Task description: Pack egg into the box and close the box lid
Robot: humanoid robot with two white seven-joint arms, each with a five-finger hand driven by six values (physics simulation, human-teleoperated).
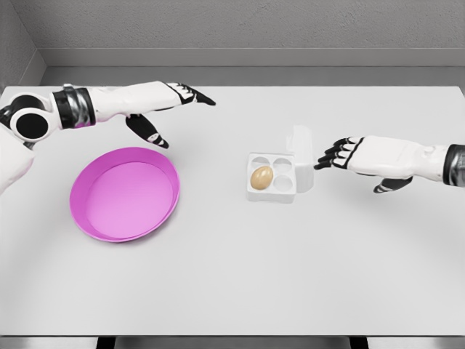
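A white egg box [272, 177] with four cups sits near the middle of the table. A tan egg [261, 176] lies in its front left cup. The lid [303, 156] stands upright along the box's right side. My right hand [336, 155] hovers just right of the lid, fingers relaxed and holding nothing, fingertips close to the lid. My left hand [174, 109] is far off at the upper left, above the table, fingers stretched out and empty.
A shallow magenta bowl [125, 193] rests on the white table [232, 276] at the left, below my left arm. The table's back edge meets a grey wall.
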